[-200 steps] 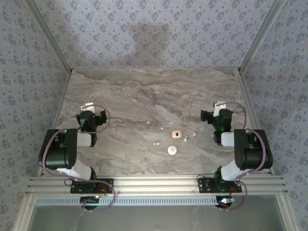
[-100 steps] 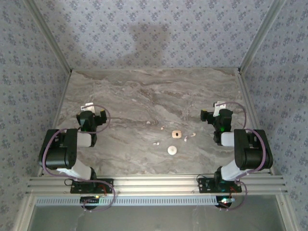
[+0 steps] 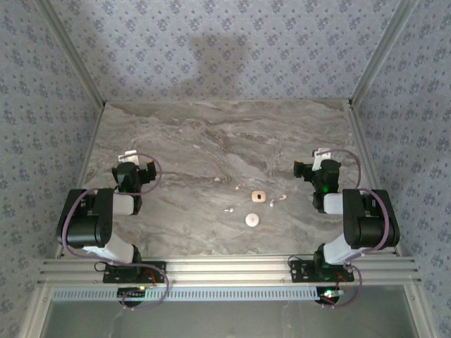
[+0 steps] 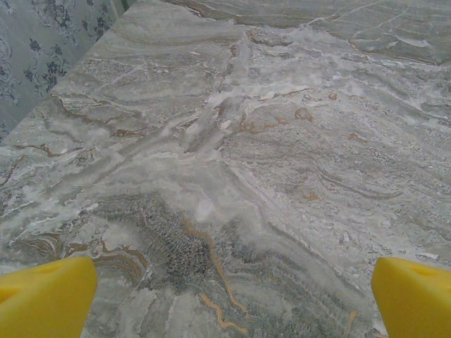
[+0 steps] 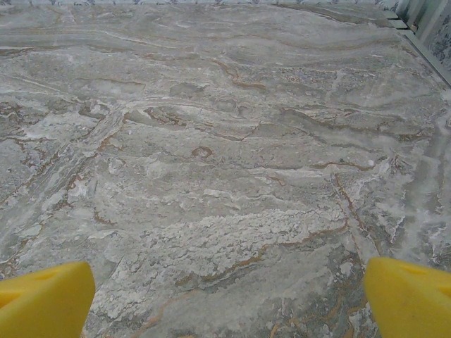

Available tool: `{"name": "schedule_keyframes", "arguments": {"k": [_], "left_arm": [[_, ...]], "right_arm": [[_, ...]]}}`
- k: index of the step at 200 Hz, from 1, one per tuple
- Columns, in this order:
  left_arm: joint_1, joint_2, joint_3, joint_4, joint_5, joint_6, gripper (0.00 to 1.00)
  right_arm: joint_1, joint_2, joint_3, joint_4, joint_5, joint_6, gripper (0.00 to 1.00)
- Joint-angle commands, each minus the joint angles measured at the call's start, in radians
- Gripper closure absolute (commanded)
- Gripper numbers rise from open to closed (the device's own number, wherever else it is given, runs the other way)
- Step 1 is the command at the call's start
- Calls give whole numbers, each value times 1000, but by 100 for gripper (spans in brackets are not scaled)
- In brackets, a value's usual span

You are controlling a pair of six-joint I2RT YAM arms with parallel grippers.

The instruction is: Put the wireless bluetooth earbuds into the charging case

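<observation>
Across the last second nothing has shifted. The grey, veined marble-pattern tabletop (image 3: 211, 134), the two black-and-white arms and the small parts lie exactly as they did, so the task has not begun and the first reach is yet to be made. The left arm (image 3: 88, 218) sits folded well to the left of the small cream, squarish case-like piece with a darker middle (image 3: 258, 196). The left gripper (image 3: 134, 162) is raised over bare stone, and its yellow finger pads (image 4: 42, 296) are spread to the wrist view's lower corners with nothing between them. The right arm (image 3: 366, 218) mirrors it well to the right of that squarish piece. The right gripper (image 3: 317, 160) is likewise spread wide, its yellow pads (image 5: 409, 296) apart over empty marble. A round white puck (image 3: 251, 220) lies just nearer the arm bases than the squarish piece; from this height I cannot tell which of the two is the charging case body. The tiny white wireless bluetooth earbuds (image 3: 271, 203) are loose on the stone around the squarish piece. Two lie just to its right, one to its far-left side and one to its near-left, none touching it. Judging by this, every bud is still to be picked up and seated. Parts so small are likely to need a careful, low pinch.
</observation>
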Motion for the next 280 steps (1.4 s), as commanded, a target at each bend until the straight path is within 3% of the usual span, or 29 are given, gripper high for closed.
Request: {"name": "schedule_keyframes", "arguments": {"k": [1,246,261,280], "left_arm": [[-1,-12,24,21,9,-4,0],[-2,-15,29,14,19,2,0],[-2,-34,57,-50,49,14,0],[-6,-90,130,-221,51,17,0]], "right_arm": [[-1,-1,13,3,-3,10,0],[0,-5,10,8,-6,12,0],[-1,-39,40,-74,-7,10,0],[3,-133,132,-318,-20,13,0]]}}
